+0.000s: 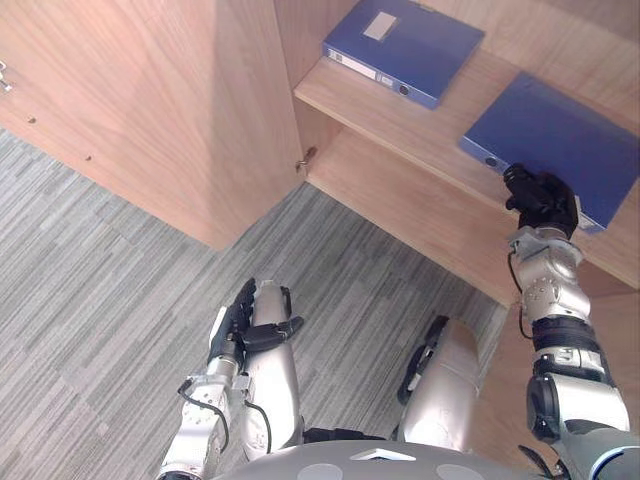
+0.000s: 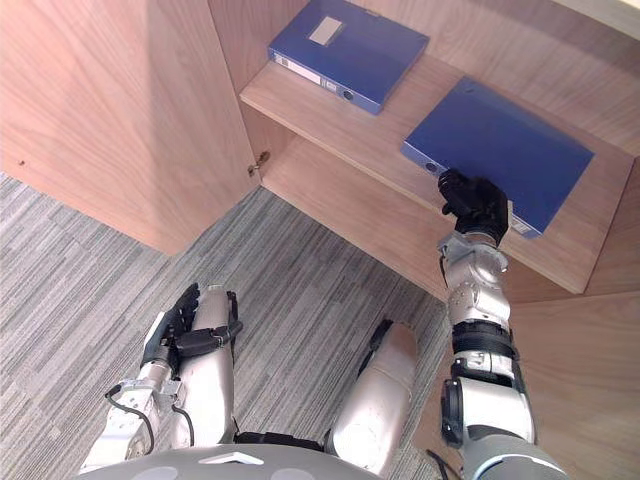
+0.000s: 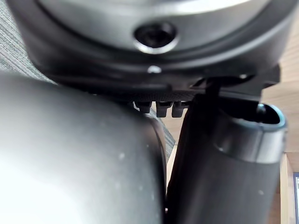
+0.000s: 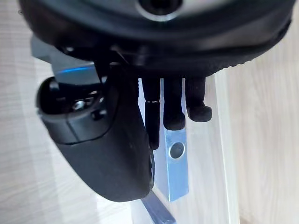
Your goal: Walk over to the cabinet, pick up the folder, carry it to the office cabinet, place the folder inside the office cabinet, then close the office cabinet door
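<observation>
The office cabinet point(image 2: 560, 40) stands with its door point(image 1: 150, 110) swung wide. The folder point(image 2: 505, 150) already lies flat at the shelf's point(image 2: 390, 130) front edge, beside another folder point(image 2: 350, 45). The right hand point(image 2: 475, 208) is at its spine, probably to seat it; whether it grips cannot be told. The left hand point(image 1: 240, 320) hangs relaxed.

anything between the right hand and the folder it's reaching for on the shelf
Nothing visible. The right hand is right at the near edge of the folder on the shelf. The second folder lies apart, further left, and the door stands open. The left hand hangs low, idle.
</observation>
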`<state>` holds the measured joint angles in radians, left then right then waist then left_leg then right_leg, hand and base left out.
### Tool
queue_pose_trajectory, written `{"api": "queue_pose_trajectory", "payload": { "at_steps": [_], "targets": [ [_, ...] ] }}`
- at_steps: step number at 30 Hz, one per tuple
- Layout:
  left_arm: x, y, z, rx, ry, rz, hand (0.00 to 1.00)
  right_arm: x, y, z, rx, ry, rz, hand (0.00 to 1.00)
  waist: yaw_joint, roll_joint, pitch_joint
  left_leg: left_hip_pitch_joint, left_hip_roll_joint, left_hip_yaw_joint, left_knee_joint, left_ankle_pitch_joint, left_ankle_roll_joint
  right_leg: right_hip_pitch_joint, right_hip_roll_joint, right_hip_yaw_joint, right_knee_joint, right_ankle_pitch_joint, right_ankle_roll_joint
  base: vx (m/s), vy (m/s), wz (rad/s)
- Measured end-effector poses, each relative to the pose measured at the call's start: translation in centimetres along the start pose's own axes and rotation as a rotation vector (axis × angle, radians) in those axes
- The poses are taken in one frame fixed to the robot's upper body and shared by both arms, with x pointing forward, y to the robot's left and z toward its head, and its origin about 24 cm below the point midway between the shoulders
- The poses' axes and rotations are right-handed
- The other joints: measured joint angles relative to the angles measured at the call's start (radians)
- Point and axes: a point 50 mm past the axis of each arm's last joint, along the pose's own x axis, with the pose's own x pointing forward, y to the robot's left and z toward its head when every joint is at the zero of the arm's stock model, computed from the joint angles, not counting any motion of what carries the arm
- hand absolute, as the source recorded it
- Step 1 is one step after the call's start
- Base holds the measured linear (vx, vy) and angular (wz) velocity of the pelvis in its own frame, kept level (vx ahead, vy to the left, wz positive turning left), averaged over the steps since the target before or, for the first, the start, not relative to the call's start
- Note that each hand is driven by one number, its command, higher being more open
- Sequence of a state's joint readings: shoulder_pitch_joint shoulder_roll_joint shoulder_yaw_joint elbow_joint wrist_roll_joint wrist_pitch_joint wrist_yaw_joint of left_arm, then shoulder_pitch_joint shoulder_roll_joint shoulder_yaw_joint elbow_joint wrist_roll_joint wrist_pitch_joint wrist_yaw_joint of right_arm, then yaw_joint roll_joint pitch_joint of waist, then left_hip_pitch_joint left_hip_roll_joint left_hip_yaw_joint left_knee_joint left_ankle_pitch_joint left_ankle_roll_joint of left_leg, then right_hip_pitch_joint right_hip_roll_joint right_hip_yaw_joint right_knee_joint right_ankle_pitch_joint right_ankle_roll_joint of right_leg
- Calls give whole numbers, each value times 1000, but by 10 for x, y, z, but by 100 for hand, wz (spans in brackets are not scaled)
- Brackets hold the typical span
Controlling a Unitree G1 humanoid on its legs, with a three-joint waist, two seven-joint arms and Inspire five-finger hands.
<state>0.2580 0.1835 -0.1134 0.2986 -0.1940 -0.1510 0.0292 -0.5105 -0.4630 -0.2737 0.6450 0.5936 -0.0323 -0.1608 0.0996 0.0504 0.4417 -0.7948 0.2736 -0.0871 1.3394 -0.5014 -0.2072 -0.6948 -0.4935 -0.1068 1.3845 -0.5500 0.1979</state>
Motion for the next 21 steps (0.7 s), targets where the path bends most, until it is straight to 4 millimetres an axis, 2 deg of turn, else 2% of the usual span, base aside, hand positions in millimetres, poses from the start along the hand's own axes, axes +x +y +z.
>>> {"api": "queue_pose_trajectory", "payload": {
  "at_steps": [7,14,21],
  "targets": [
    [0,1,-3,-3,8,0,100,14,-6,15,-31,-2,-37,0,-3,0,-1,0,-1,1,-6,1,-1,-1,-1,-1,-1,0,0,0,0,0],
    [-1,2,-6,-63,14,7,100,20,-17,17,-124,26,-73,0,-5,-2,-2,-1,-13,1,-26,12,-2,-3,-11,-8,-4,-1,-2,-6,8,4],
    [-1,4,-8,-81,21,15,100,23,-14,17,-152,45,-70,0,-12,-2,-9,-19,-18,-3,-38,20,-3,-16,-14,-14,-1,-5,-8,-5,-1,3]
  ]
}}
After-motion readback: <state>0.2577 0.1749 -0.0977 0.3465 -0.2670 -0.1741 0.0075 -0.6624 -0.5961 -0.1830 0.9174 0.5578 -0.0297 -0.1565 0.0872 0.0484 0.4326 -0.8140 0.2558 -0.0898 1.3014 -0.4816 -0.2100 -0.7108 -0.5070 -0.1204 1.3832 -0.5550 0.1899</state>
